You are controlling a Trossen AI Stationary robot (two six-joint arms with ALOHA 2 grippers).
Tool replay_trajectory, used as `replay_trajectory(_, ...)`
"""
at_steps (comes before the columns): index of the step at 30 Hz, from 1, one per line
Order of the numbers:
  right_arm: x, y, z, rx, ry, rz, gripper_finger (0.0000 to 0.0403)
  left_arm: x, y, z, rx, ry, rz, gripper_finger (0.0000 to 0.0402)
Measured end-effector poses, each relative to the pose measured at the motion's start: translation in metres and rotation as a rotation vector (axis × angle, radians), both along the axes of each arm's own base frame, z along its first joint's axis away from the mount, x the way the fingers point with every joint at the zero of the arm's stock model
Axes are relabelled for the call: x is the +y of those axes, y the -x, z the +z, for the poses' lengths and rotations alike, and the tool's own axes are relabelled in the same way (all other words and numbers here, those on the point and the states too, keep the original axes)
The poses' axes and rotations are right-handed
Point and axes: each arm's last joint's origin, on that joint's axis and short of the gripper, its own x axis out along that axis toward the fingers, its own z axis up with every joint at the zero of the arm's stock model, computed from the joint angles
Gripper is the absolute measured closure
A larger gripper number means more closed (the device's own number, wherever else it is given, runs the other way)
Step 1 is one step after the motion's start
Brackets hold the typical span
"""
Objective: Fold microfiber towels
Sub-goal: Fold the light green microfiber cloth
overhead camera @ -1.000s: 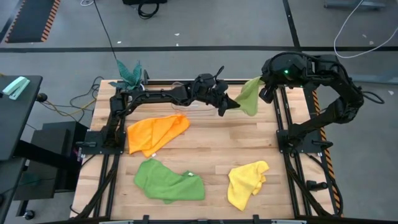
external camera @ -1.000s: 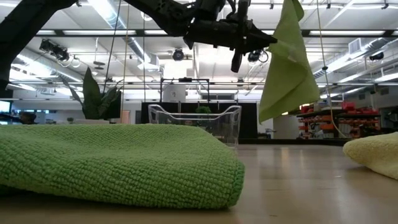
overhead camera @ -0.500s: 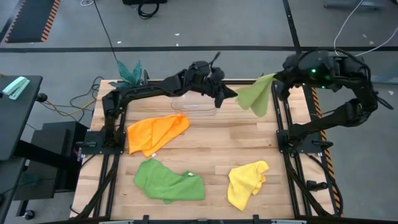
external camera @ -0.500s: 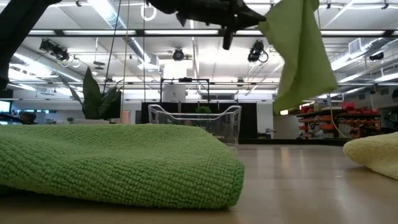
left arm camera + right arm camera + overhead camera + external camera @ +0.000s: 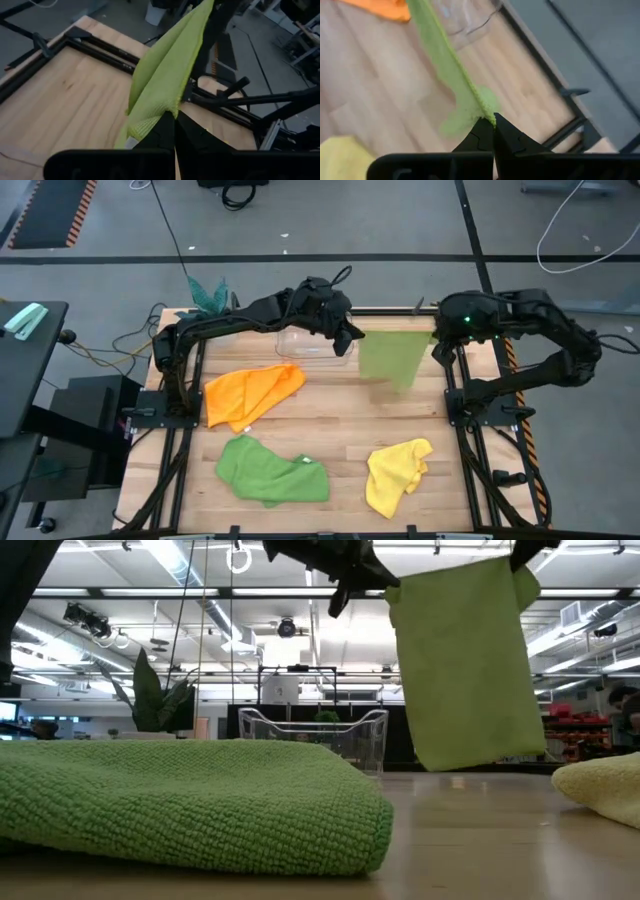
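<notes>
A light lime green towel (image 5: 388, 360) hangs spread out as a flat sheet above the table's far right part, also seen in the low view (image 5: 465, 665). My left gripper (image 5: 353, 336) is shut on its upper left corner, and my right gripper (image 5: 437, 342) is shut on its upper right corner. The orange towel (image 5: 252, 393) lies crumpled at the left, the darker green towel (image 5: 270, 470) near the front edge and the yellow towel (image 5: 397, 473) at the front right. My left gripper pinches the lime towel's upper corner (image 5: 166, 109) between its two shut fingers (image 5: 162, 131), coming from the table's left and slanting slightly down. The towel hangs below, clear of the table. My right gripper pinches the other upper corner (image 5: 486, 106) between its two shut fingers (image 5: 482, 135), slanting down from the right. The top edge (image 5: 455, 572) runs nearly straight between the two holds.
A clear plastic bin (image 5: 315, 345) stands at the far edge, just left of the hanging towel and under my left arm. A teal-leaved plant (image 5: 208, 295) stands at the far left corner. Bare wood (image 5: 340, 415) shows in the table's middle.
My left gripper has risen and drawn toward the far left. My right gripper swung toward the right edge, then came down. The lime towel, which hung bunched from my right gripper, is now drawn out flat between both grippers.
</notes>
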Motion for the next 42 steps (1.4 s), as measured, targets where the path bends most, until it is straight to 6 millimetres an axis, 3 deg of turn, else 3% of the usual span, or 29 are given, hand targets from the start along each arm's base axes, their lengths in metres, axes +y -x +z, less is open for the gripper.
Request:
replay_trajectory(13,0.001,-0.008,-0.044,0.136,-0.134,0.037,0.0403,0.005,0.002,-0.002,0.027,-0.002,0.036,0.0398)
replay_trajectory(20,-0.006,-0.007,-0.046,0.161,-0.092,0.025,0.0403,0.019,0.005,0.0,-0.004,-0.007,0.065,0.0398)
replay_trajectory(27,-0.031,-0.007,-0.048,0.235,-0.035,-0.011,0.0403,0.04,0.01,0.008,-0.099,0.023,0.078,0.0398)
replay_trajectory(32,-0.049,-0.004,-0.039,0.265,0.002,-0.042,0.0403,0.048,0.01,0.013,-0.164,0.01,0.091,0.0398)
replay_trajectory(39,-0.069,-0.001,-0.004,0.261,0.104,-0.102,0.0403,0.055,0.006,0.032,-0.262,-0.003,0.095,0.0398)
replay_trajectory(42,-0.07,-0.001,-0.004,0.27,0.098,-0.112,0.0403,0.058,0.002,0.031,-0.204,0.027,0.08,0.0398)
